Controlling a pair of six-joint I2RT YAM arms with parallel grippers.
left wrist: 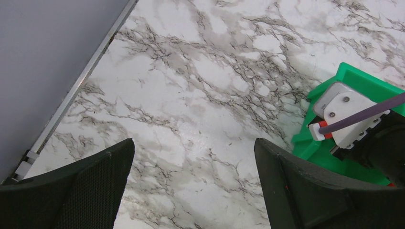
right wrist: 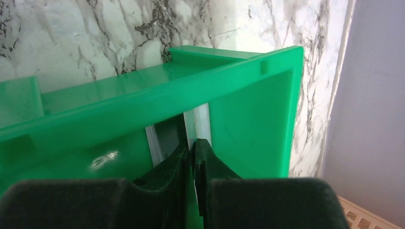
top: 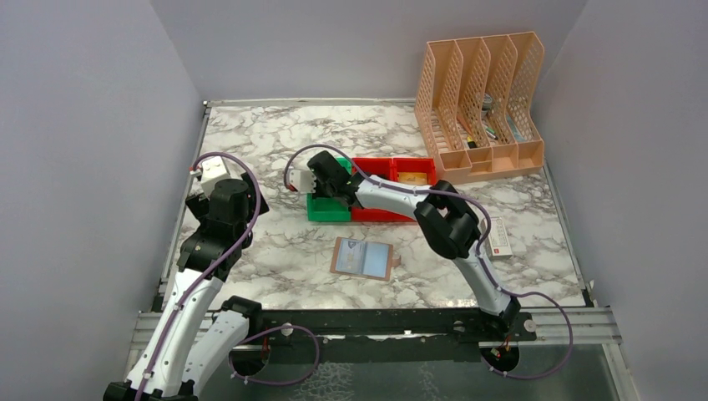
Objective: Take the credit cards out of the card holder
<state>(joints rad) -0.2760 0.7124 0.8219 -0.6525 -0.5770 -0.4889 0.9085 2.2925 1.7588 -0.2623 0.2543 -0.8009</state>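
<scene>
Right fingers [right wrist: 203, 155] are seen pressed nearly together inside the green bin [right wrist: 248, 119]. A thin pale strip between the tips is read as a silver-grey card [right wrist: 203, 121] edge-on. Whether it is gripped firmly or being let go cannot be told. Left fingers [left wrist: 296, 186] are spread wide over bare surface [left wrist: 191, 95] with nothing held, green bin at their 3 o'clock.

Top view: card holder [top: 363, 257] is laid open flat on the surface, well apart from both sets of fingers. It is placed at about 5 o'clock from the right fingers and 4 o'clock from the left. Its long axis is run roughly 9-to-3, slightly tilted. Right fingers are judged nearer, so the next pick is likely theirs: a pull-back toward 5 o'clock, then a descent, is called for.

Holder look: brown edge, light blue lining up, pockets apparently not yet emptied. Card count is too small to be read. A tan card [top: 411, 177] is seen in the red bin [top: 380, 167], at 3 o'clock of the green one.
</scene>
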